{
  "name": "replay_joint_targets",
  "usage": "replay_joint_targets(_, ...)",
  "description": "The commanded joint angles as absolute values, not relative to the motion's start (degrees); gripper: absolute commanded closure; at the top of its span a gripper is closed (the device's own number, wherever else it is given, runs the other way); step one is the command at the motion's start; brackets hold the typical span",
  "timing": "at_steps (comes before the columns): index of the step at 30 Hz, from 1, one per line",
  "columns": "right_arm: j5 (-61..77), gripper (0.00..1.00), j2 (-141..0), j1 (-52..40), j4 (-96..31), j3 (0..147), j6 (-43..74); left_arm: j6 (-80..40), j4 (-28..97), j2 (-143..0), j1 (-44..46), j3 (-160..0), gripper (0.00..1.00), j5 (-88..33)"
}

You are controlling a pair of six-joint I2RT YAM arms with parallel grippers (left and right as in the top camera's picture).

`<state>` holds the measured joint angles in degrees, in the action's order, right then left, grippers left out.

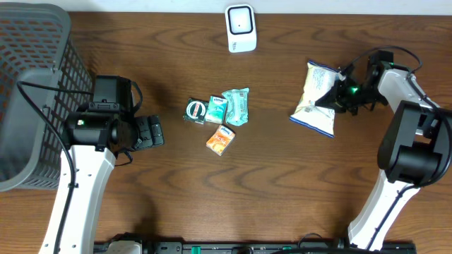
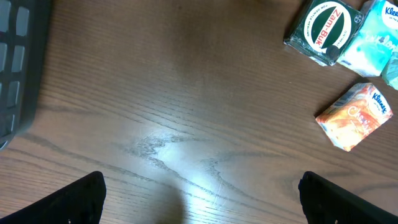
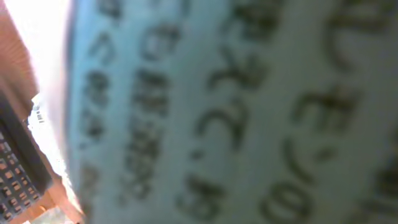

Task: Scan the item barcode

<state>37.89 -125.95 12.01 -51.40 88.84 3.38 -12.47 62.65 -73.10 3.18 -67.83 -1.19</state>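
Note:
A white and yellow snack bag (image 1: 314, 99) with a blue bottom edge lies at the right of the wooden table. My right gripper (image 1: 338, 93) is at the bag's middle and shut on it. In the right wrist view the bag's blurred printed face (image 3: 217, 112) fills the frame and hides the fingers. A white scanner (image 1: 240, 28) stands at the table's far edge, well left of the bag. My left gripper (image 1: 152, 132) is open over bare wood at the left, its fingertips (image 2: 81, 199) wide apart with nothing between them.
A grey mesh basket (image 1: 28, 85) stands at the far left. In the middle lie a green Zam-Buk box (image 1: 195, 110), teal tissue packs (image 1: 236, 106) and an orange Kleenex pack (image 1: 220, 140). The left wrist view shows the Zam-Buk box (image 2: 323, 28) and the orange pack (image 2: 356, 116).

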Motion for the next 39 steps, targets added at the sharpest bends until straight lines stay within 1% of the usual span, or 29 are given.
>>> replay_joint_targets(1, 36.8, 0.99, -125.5, 10.3, -52.0, 90.2, 3.1, -13.2, 62.7, -73.3, 3.4, -67.5, 0.02, -0.9)
replay_joint_targets(4, 27.7, 0.99, -121.9, 7.8, -53.8, 92.1, 4.4, -13.2, 62.7, -73.3, 3.4, -67.5, 0.02, -0.9)
replay_joint_targets(7, 11.3, 0.99, -116.6, 3.1, -54.9, 93.3, 7.1, -13.2, 62.7, -73.3, 3.4, -67.5, 0.02, -0.9)
replay_joint_targets(12, -23.2, 0.99, -108.6, -9.7, -55.4, 93.4, 10.8, -13.2, 62.7, -73.3, 3.4, -67.5, 0.02, -0.9)
replay_joint_targets(15, -45.8, 0.99, -108.1, -18.8, -58.2, 93.3, 12.8, -13.2, 62.7, -73.3, 3.4, -67.5, 0.02, -0.9)
replay_joint_targets(18, -56.8, 0.99, -110.8, -25.8, -60.4, 92.7, 13.1, -13.2, 62.7, -73.3, 3.4, -67.5, 0.03, -0.9)
replay_joint_targets(25, -56.7, 0.99, -120.3, -33.5, -63.7, 92.6, 15.9, -13.2, 62.7, -73.3, 3.4, -67.5, 0.02, -0.9)
replay_joint_targets(27, -54.0, 0.96, -122.3, -34.8, -63.9, 92.7, 15.9, -13.2, 62.7, -73.3, 3.4, -67.5, 0.03, -0.9)
replay_joint_targets(28, -51.9, 0.88, -123.0, -35.3, -63.9, 92.7, 15.9, -13.2, 62.7, -73.3, 3.4, -67.5, 0.02, -0.9)
replay_joint_targets(30, -46.7, 0.77, -123.5, -36.3, -63.9, 92.7, 15.9, -13.2, 62.7, -73.3, 3.4, -67.5, 0.02, -0.9)
replay_joint_targets(31, -44.2, 0.69, -123.4, -36.7, -63.9, 92.7, 15.9, -13.2, 62.7, -73.3, 3.4, -67.5, 0.02, -0.9)
replay_joint_targets(32, -41.7, 0.59, -123.3, -37.1, -63.9, 93.1, 15.9, -13.2, 62.7, -73.3, 3.4, -67.5, 0.02, -0.9)
replay_joint_targets(33, -39.1, 0.44, -123.1, -37.3, -64.2, 93.6, 15.9, -13.2, 62.7, -73.3, 3.4, -67.5, 0.02, -0.9)
replay_joint_targets(34, -36.6, 0.34, -122.8, -37.5, -64.8, 94.4, 15.9, -13.2, 62.7, -73.3, 3.4, -67.5, 0.02, -0.9)
replay_joint_targets(35, -33.8, 0.32, -122.5, -37.6, -65.5, 95.7, 15.9, -13.2, 62.7, -73.3, 3.4, -67.5, 0.02, -0.9)
replay_joint_targets(39, -26.0, 0.31, -121.2, -37.2, -70.0, 102.5, 15.7, -13.2, 62.7, -73.3, 3.4, -67.5, 0.03, -0.9)
